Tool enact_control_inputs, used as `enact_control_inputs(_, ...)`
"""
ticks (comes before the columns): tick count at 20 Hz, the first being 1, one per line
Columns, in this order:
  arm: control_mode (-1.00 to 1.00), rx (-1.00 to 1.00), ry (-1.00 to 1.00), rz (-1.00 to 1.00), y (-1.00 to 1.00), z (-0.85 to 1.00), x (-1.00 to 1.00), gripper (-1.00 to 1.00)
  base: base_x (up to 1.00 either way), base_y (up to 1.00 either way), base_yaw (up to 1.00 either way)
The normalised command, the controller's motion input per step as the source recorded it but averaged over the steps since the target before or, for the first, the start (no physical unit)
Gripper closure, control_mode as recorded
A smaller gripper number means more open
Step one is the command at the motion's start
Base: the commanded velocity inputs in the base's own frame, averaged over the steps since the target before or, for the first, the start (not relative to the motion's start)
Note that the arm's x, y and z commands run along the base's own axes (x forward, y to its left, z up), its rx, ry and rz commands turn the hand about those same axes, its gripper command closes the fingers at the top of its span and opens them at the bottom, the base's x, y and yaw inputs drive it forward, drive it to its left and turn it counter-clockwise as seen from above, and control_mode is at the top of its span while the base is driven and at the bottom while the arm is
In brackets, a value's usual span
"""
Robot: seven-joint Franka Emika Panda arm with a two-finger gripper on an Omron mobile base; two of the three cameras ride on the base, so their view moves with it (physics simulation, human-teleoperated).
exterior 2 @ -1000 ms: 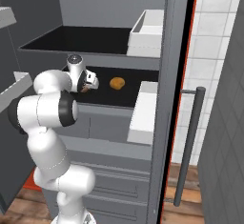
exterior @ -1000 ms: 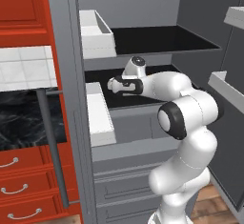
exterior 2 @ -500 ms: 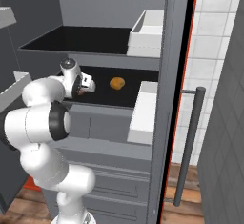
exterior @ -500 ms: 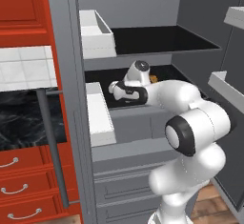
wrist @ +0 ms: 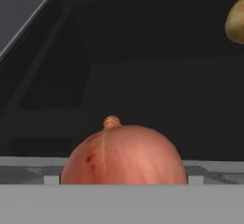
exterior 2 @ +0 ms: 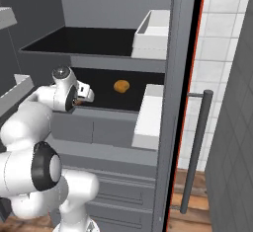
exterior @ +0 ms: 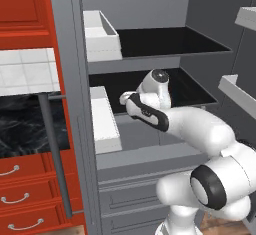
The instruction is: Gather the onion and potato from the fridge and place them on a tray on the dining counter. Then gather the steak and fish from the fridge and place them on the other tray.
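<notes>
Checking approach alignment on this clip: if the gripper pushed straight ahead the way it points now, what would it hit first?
The onion, dead ahead and very near in the hand view. The potato sits off to one side, farther back on the fridge shelf, so it is probably out of the line.

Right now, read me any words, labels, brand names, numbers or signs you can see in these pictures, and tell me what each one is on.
None: no readable text in any view.
The fridge, its white door bins and black shelves carry no label or brand.
The onion and potato are unmarked.
The red cabinets and white robot arm show no lettering.
</notes>
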Motion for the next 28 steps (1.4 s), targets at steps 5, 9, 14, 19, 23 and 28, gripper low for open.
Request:
enact_control_inputs(5, -1.00, -0.04, 0.04, 0.00, -0.21, 0.52, -0.83, 1.00, 0.00, 0.00, 0.00)
enact_control_inputs(9, -1.00, -0.07, 0.04, 0.00, -0.25, 0.62, -0.82, 1.00, 0.00, 0.00, 0.00)
enact_control_inputs(14, -1.00, -0.06, 0.01, 0.00, -0.33, 0.65, -0.92, 1.00, 0.00, 0.00, 0.00)
enact_control_inputs(19, -1.00, 0.00, 0.00, 0.00, -0.32, 0.60, -0.95, 1.00, 0.00, 0.00, 0.00)
enact_control_inputs(23, -1.00, 0.00, 0.00, 0.00, -0.22, 0.77, -0.74, 1.00, 0.00, 0.00, 0.00)
enact_control_inputs(28, -1.00, 0.00, 0.00, 0.00, -0.13, 0.65, -0.56, 1.00, 0.00, 0.00, 0.00)
